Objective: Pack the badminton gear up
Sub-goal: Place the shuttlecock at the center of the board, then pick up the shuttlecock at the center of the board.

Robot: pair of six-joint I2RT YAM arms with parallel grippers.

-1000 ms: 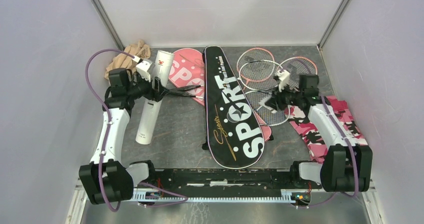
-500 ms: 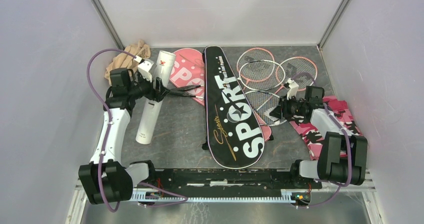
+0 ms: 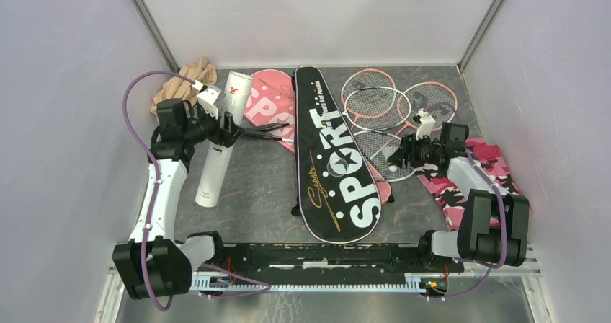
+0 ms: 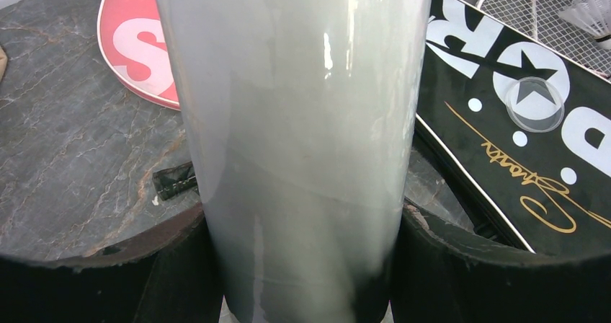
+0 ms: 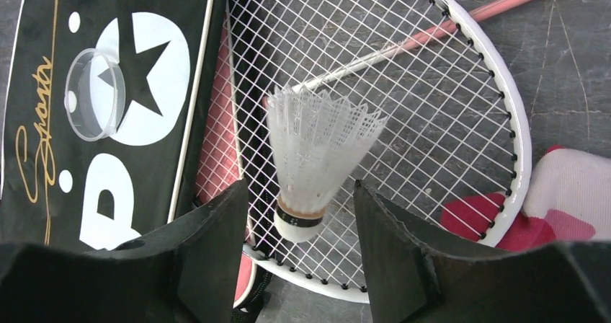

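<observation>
Listing the left gripper (image 4: 302,236) first, we record its jaws clamped on both sides of the long white tube (image 4: 302,99), which the overhead view places left of the black SPORT bag (image 3: 335,161). We enter the right gripper (image 5: 299,208) as parted, straddling a white shuttlecock (image 5: 317,139) with a gap on either side. The shuttlecock rests on racket (image 5: 447,121) strings beside that bag, and only the wrist views show this contact and these gaps.

Dark grey stone-patterned table (image 3: 252,193) before me. On it: black racket-shaped bag lettered SPORT (image 3: 339,164) at centre, pink racket-shaped bag (image 3: 266,107) left of it, thin pink-framed rackets (image 3: 375,103) right, crumpled beige cloth (image 3: 180,81) far left, pink camouflage-patterned cloth (image 3: 447,186) near right.
</observation>
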